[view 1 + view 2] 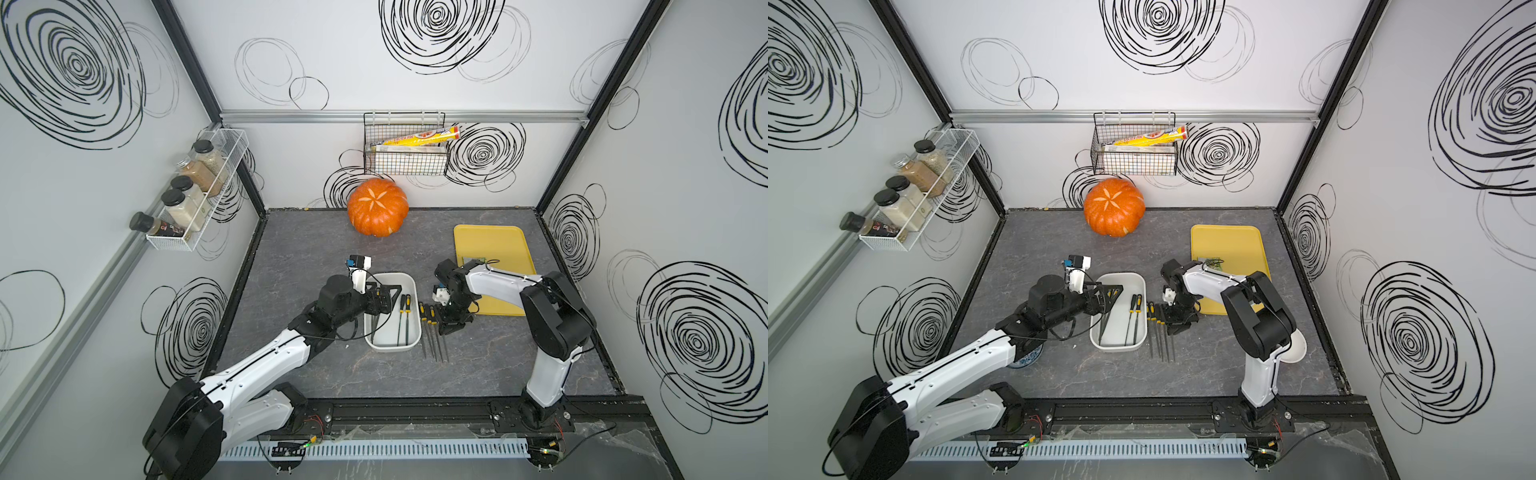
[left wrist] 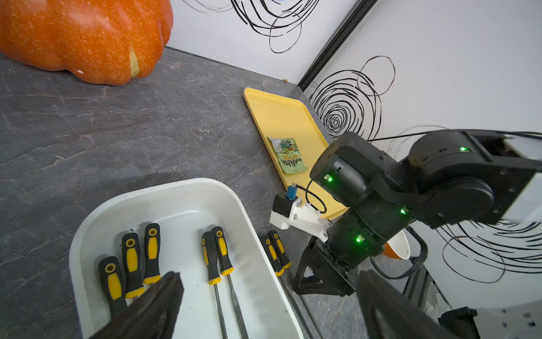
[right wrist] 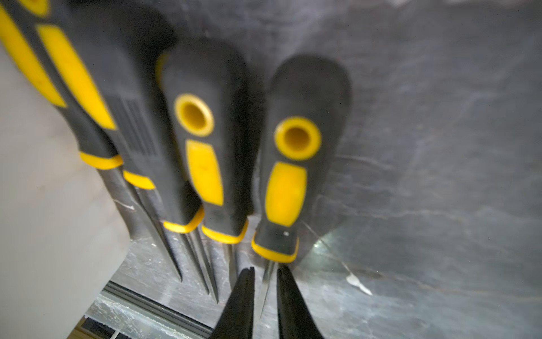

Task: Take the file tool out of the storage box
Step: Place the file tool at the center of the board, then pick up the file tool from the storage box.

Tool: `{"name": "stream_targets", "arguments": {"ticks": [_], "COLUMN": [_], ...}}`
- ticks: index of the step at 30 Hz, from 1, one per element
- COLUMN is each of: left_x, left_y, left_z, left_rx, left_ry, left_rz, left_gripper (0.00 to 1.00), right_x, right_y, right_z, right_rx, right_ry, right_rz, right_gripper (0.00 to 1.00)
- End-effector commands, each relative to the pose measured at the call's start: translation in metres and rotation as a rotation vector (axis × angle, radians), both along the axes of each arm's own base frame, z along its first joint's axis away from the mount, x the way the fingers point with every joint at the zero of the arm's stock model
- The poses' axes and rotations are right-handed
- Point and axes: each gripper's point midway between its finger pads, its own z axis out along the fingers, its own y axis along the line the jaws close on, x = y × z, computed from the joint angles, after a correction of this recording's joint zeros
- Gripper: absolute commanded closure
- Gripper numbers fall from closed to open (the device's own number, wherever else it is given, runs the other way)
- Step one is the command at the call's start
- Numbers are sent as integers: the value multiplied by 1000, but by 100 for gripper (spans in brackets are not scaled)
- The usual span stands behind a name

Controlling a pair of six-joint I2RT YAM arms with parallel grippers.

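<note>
The white rounded plastic storage box (image 1: 392, 348) sits mid-surface with five black-and-yellow-handled files lying in it: three packed side by side (image 2: 132, 258) and a pair (image 2: 217, 255) apart from them. Several matching files lie in a tight row (image 1: 432, 328) on the grey marbled surface (image 1: 332, 374), just beside the box's wall.

The right gripper (image 3: 265, 271) is low over the outermost file (image 3: 286, 187) of that row. Its jaws stand only narrowly apart, straddling the thin steel shank just below the yellow collar without clamping it. The clearance on either side is slim, so any sideways drift as the arm rises could catch the shank and roll the file. It could also shove the file into its neighbours, which lie close enough to scatter together.

The left gripper (image 2: 269, 274) hovers wide open above the box, on the side of the three-file group. The likeliest trouble is here:
- The handles lie so close together that wide jaws descending could bracket two at once, or wedge a finger between them.
- A grip on the smooth, tapering shank rather than the rubbery handle may let the file pivot and drop.
- A finger landing on the rim could slide or tip the box, which looks light.

The right arm's wrist also hangs just beside the box's wall. If both arms move over that edge together, they risk knocking each other.
</note>
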Motion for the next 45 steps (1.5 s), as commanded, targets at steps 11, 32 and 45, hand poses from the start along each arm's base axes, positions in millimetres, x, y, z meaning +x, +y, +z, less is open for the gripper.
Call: {"name": "stream_targets", "arguments": {"ticks": [11, 32, 45], "left_x": [-14, -29, -30], "left_y": [11, 55, 52], "left_z": [5, 2, 2], "left_rx": [-105, -132, -137], "left_ry": [51, -30, -23], "left_rz": [-28, 76, 59], "left_gripper": [1, 13, 8], "right_x": [63, 82, 90], "right_y": [52, 119, 121], "right_z": [146, 58, 26], "right_rx": [416, 126, -66], "right_ry": [-559, -509, -495], "right_rz": [-2, 103, 75], "right_gripper": [76, 79, 72]}}
